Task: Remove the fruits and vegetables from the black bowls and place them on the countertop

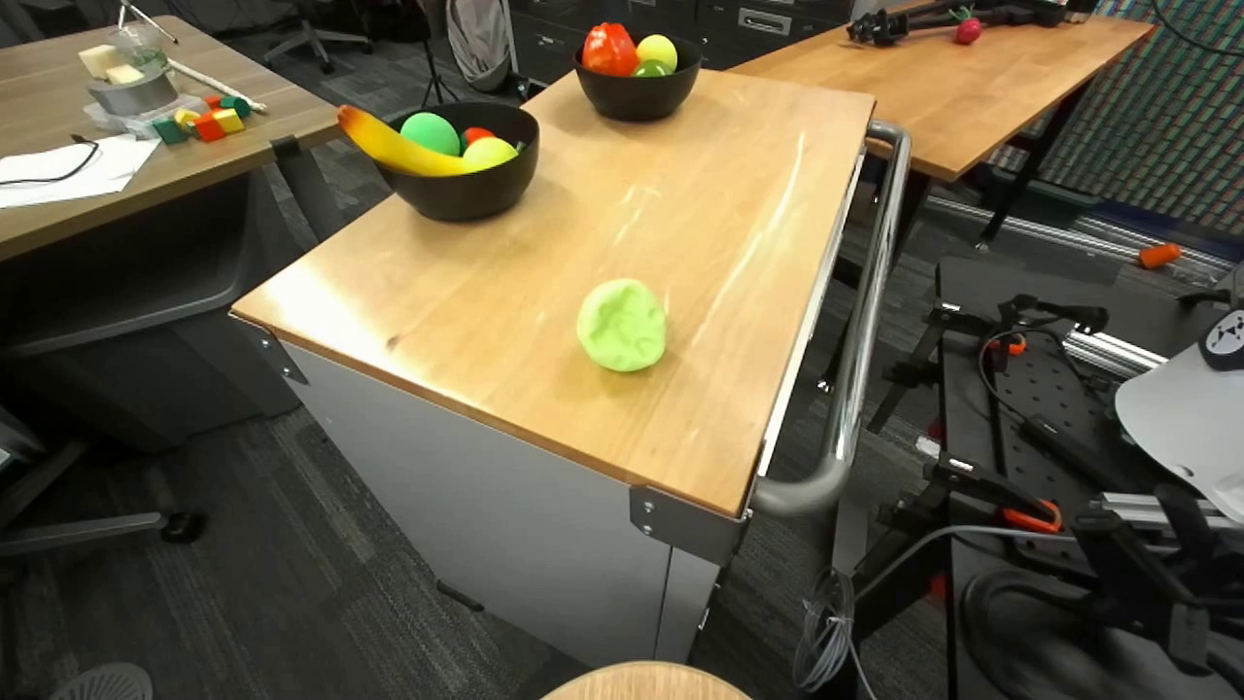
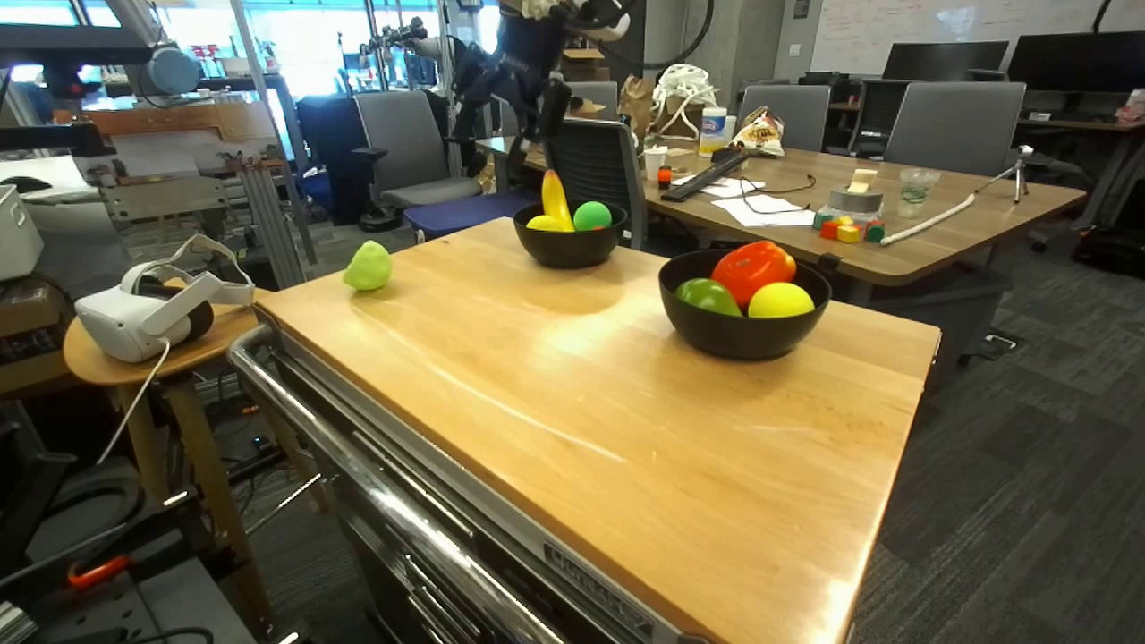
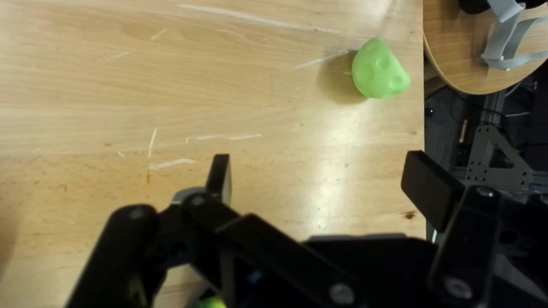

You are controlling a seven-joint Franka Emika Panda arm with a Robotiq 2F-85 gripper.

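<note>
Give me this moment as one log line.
gripper: open, empty; countertop: light green piece; black bowl: banana, round pieces; other black bowl: red piece, yellow piece, darker green piece; task: unfinished

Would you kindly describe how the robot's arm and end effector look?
The end effector is black, with jointed bar-like links, round metallic screw heads and flat block-shaped pads. Little of the arm shows in an exterior view; that part looks whitish, with a dark cable looping beside it. No markings are legible.
</note>
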